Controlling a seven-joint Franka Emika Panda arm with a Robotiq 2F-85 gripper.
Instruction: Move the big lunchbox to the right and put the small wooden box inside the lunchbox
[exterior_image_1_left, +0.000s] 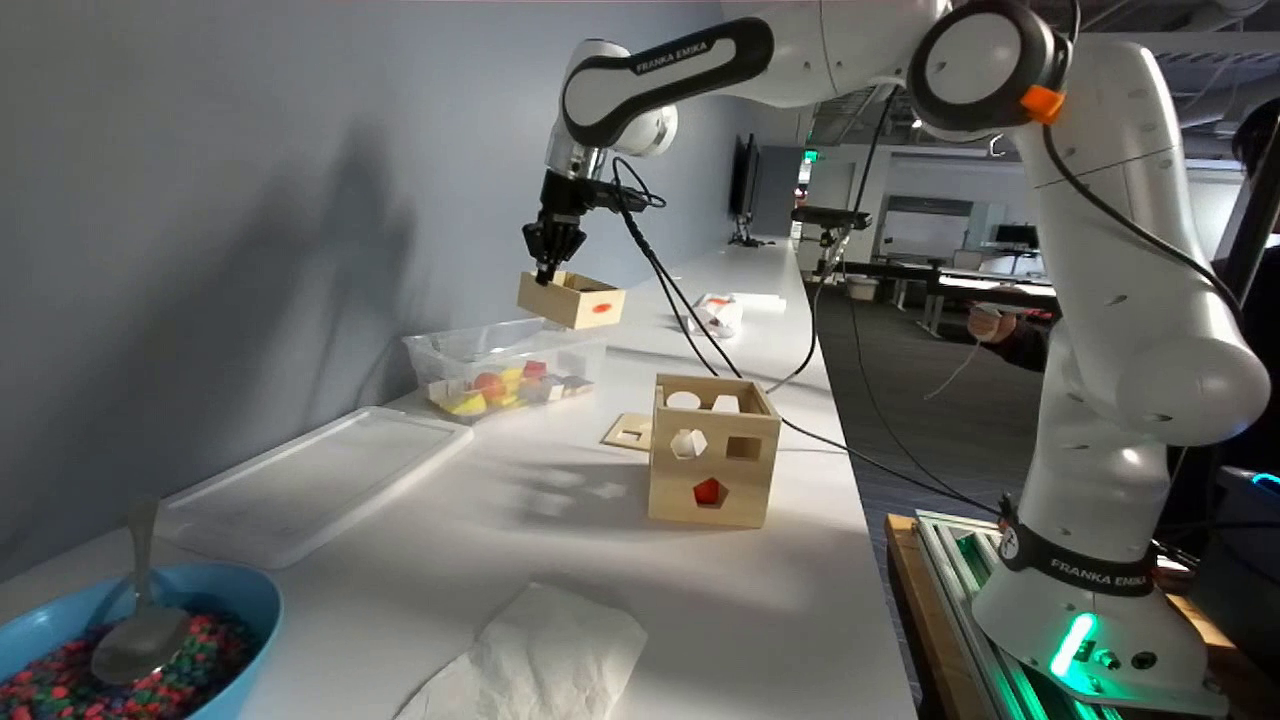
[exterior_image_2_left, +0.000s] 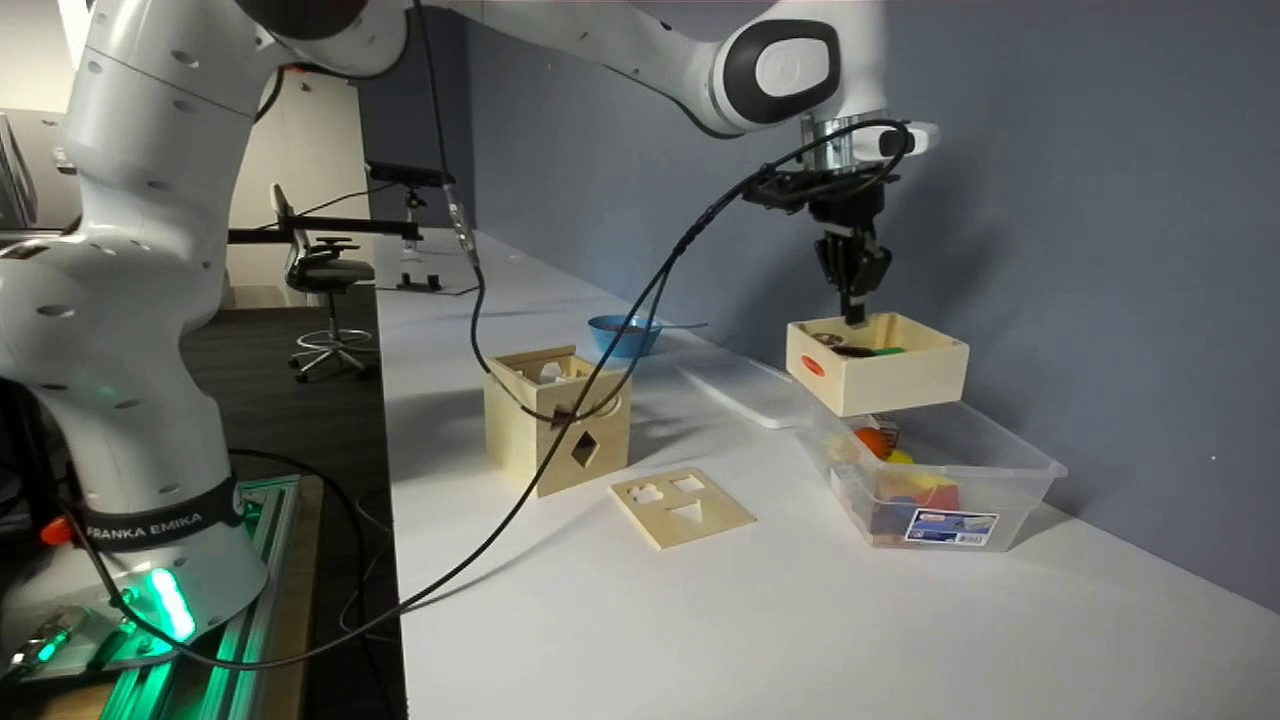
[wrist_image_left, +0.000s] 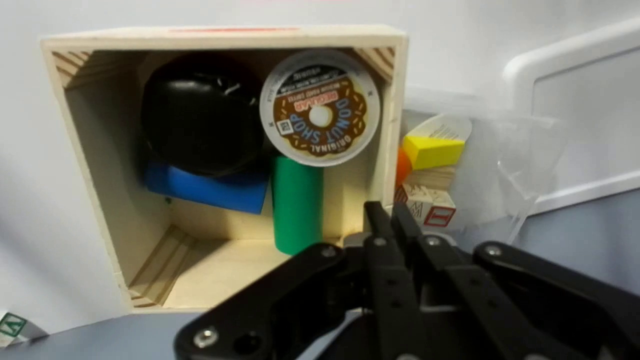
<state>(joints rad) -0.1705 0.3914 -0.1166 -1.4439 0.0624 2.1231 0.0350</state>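
Okay, so the gripper (wrist_image_left: 387, 210) has its jaws pinched on one wall of the small wooden box (exterior_image_2_left: 905, 375), which is held up over the rim of the big clear lunchbox (exterior_image_2_left: 1000, 488); can't tell if they touch. Inside the wooden one: a Donut Shop coffee pod (wrist_image_left: 320, 135), a green cylinder (wrist_image_left: 297, 205), a blue piece (wrist_image_left: 210, 189) and a shiny black round thing (wrist_image_left: 200, 120). Lunchbox has colourful blocks (wrist_image_left: 432, 152) in it. Wooden shape-sorter cube (exterior_image_1_left: 715, 465) stands apart on the white table (exterior_image_1_left: 440, 560).

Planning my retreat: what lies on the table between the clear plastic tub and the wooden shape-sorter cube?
A wooden shape-sorter lid lies there flat, in both exterior views.
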